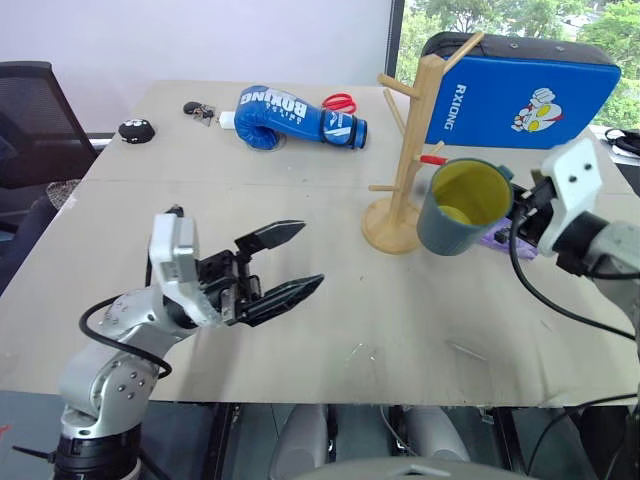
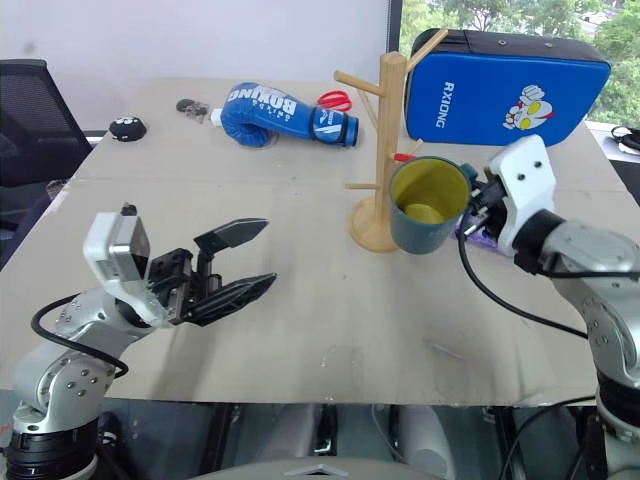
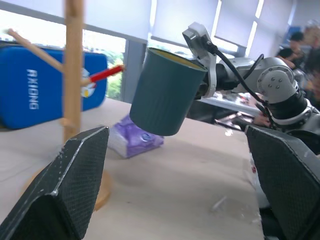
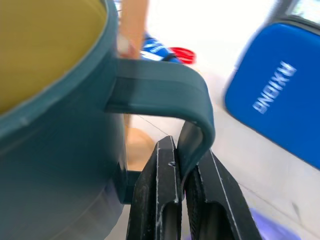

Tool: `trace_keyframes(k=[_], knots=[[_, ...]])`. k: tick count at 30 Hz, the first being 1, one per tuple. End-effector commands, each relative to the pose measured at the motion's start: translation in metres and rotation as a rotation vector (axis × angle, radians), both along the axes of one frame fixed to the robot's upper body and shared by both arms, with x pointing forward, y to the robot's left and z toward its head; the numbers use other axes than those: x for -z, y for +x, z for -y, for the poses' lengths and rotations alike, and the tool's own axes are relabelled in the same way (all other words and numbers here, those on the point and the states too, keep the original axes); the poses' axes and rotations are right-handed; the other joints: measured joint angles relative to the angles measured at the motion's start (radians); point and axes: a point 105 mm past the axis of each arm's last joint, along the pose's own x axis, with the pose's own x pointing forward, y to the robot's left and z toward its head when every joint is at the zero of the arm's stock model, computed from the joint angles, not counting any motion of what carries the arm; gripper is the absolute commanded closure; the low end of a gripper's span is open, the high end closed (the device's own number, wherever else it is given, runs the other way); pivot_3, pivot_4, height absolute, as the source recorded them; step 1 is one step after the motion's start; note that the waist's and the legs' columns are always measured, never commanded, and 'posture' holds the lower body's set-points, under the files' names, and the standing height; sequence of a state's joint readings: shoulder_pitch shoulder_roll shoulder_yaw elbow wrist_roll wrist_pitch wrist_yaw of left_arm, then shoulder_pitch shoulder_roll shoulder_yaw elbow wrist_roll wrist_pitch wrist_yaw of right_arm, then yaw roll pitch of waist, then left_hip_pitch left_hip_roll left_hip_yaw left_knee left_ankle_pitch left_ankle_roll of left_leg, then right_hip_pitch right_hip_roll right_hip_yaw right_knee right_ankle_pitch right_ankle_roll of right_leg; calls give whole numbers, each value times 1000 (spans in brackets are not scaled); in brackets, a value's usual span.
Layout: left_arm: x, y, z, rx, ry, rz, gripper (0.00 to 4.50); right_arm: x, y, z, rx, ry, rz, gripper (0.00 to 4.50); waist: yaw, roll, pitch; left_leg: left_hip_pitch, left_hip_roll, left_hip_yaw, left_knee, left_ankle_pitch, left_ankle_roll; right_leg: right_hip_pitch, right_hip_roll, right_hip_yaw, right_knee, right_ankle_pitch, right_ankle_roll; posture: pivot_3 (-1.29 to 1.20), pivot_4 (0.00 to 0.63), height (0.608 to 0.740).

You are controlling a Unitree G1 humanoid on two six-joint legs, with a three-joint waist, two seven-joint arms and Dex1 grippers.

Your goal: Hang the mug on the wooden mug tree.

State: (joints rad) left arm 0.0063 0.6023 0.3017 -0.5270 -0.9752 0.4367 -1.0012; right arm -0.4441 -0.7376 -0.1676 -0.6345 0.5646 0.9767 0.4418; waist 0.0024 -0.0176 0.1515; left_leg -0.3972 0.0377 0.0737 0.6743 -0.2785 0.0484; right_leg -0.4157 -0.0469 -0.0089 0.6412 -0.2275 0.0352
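Fingers [image 4: 160, 200] of the right gripper [image 4: 186, 190] are clamped tight on the handle of the mug [image 1: 463, 206], pinching that loop between them, and the mug is up off the tabletop [image 1: 400, 310], tipped so its yellow-green inside faces the head camera. It hangs just beside the mug tree [image 1: 405, 150], on the tree's right, close to the red-tipped peg [image 1: 432, 159]. The tree stands on its round base toward the tabletop's far right. A purple packet [image 3: 134, 140] lies behind the mug. Over on the left, the left gripper [image 1: 290, 262] hovers near the front edge, its fingers spread wide, holding nothing. Along the far edge lie a blue boxing glove [image 1: 290, 116] and red scissors [image 1: 340, 102], with a blue pad [image 1: 520, 95] at the far right corner.
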Motion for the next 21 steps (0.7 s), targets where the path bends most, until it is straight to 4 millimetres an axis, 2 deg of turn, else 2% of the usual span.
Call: trace_keyframes(k=[1, 8, 12, 15, 18, 20, 21], knots=[[-5, -9, -10, -10, 1, 9, 0, -14, 4, -12, -62, -49, -11, 4468, -4, 0, 0, 0, 0, 0, 0, 0, 0, 0, 0, 0, 0, 0, 0, 0, 150, 740], [-9, -15, -10, -54, -9, 3, 0, -22, 28, -23, -97, -100, -46, 4468, -7, -1, 0, -1, 0, 0, 0, 0, 0, 0, -1, 0, -1, 0, 0, 0, 150, 740], [-20, -21, -4, -71, -62, 29, 0, -11, 52, -35, -99, -121, -94, 4468, -16, -1, 0, 0, 0, 0, 0, 0, 0, 0, -1, 0, 0, 0, 0, 0, 150, 740], [-27, -24, -5, -83, -85, 38, 0, -5, 64, -36, -99, -143, -98, 3619, -16, -1, 0, 0, 0, 0, 0, 0, 0, 0, -1, 0, 0, 0, 0, 0, 150, 740], [-32, -22, -8, -121, -87, 45, 0, -6, 64, -32, -96, -130, -95, 2272, -10, -1, 1, -1, 0, -1, 0, 0, 0, 0, -1, -1, 0, 0, 0, 0, 150, 740], [-32, -21, -8, -134, -86, 42, 0, -5, 56, -27, -105, -117, -108, 1699, -10, -1, 1, -1, 0, -1, 0, 0, 0, 0, -1, -1, 0, 1, 1, 0, 150, 740], [-30, -19, -9, -142, -83, 29, 0, -6, 51, -22, -110, -88, -119, 1699, -12, -1, 1, -1, 0, -1, 0, 0, 0, 0, -1, -1, 0, 1, 1, 0, 150, 740]])
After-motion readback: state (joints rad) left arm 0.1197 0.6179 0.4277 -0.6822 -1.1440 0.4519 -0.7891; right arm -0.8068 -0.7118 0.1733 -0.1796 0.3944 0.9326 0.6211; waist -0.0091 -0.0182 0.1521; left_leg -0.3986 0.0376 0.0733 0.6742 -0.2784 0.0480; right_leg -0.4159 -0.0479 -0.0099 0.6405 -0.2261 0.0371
